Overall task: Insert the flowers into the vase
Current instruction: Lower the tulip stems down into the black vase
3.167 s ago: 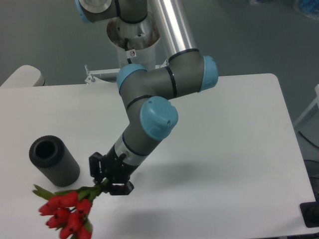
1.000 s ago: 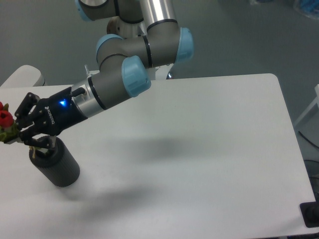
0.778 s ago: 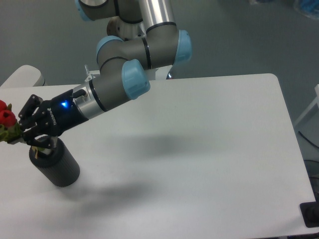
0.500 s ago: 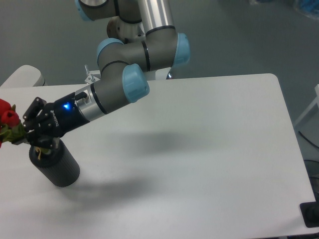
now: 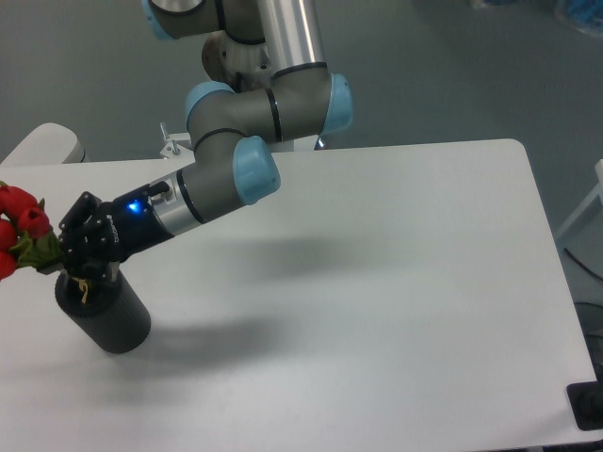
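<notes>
1. The arm (image 5: 283, 99) is built of grey cylindrical links with light blue caps at its joints.
2. Above the blue-capped elbow, a polished silver tube rises out of view.
3. Thin black rings mark the seams between grey segments.
4. Below the elbow, the wrist narrows into a silver band, then a black section carrying a small blue light.
5. The end effector (image 5: 77, 252) is black, with what seems to be pale lettering, too small to read.
</notes>
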### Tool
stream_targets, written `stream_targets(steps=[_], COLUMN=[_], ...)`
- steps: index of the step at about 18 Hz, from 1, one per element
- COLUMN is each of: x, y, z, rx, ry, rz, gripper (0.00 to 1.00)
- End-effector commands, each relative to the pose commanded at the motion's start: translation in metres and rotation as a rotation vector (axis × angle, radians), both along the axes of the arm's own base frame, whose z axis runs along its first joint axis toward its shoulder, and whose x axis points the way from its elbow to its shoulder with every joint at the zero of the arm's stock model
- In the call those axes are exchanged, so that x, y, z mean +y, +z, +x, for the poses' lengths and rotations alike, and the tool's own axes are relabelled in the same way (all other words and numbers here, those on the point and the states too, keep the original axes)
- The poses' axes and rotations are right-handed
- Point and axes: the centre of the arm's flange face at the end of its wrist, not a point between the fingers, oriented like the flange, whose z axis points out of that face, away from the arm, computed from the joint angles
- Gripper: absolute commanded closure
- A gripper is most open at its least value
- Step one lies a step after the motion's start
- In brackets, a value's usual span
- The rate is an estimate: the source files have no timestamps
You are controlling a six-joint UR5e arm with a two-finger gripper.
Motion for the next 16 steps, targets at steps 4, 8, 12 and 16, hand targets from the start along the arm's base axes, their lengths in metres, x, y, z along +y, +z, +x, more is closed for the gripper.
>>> stream_targets(steps=[4, 8, 12, 16], x=[-0.001, -0.001, -0.007, -0.012], y=[-0.011, -0.016, -0.025, -0.026], z=[0.002, 0.003, 0.004, 0.001], rx=[0.02, 0.015, -0.006, -0.032], ry=[-0.012, -0.012, -0.004, 0.019], rz=[0.0, -0.006, -0.034, -0.073], gripper=[0.56, 0.4, 0.12, 0.0])
